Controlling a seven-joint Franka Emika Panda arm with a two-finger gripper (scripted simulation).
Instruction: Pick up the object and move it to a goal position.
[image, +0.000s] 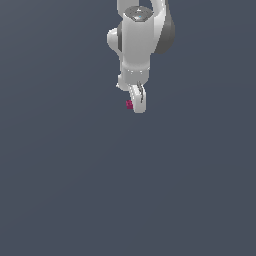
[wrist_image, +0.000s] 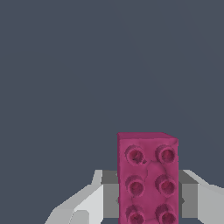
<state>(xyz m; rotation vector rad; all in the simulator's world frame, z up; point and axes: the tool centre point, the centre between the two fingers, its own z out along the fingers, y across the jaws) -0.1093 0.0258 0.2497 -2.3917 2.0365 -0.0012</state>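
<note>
Plain dark grey-blue ground (image: 65, 190) on every side of the block, unbroken out to all four edges of the exterior view. Wide open room around the block in every direction, most of it toward the lower edge of that view. No rim, wall or container visible in either view.

White arm (image: 137, 45) reaching down from the top edge of the exterior view, directly above the block. Gripper (image: 136, 102) at its lower end, pointing downward. Magenta-pink block (image: 129, 104) showing only as a small patch at the gripper's tip, on the exterior view's left of the white finger (image: 139, 102), touching it. Cannot tell from this view whether the block rests on the ground or hangs above it.

In the wrist view, block (wrist_image: 148, 178) large and close, long side running away from the camera, six round studs in two rows of three on its facing surface. Grey pads (wrist_image: 110, 194) pressed against both long sides of the block, white fingers (wrist_image: 89, 203) outside them. Jaws closed onto the block, narrowly parted by its width, gripping it between them. Beyond the block, only the same flat grey-blue ground (wrist_image: 87, 65).
</note>
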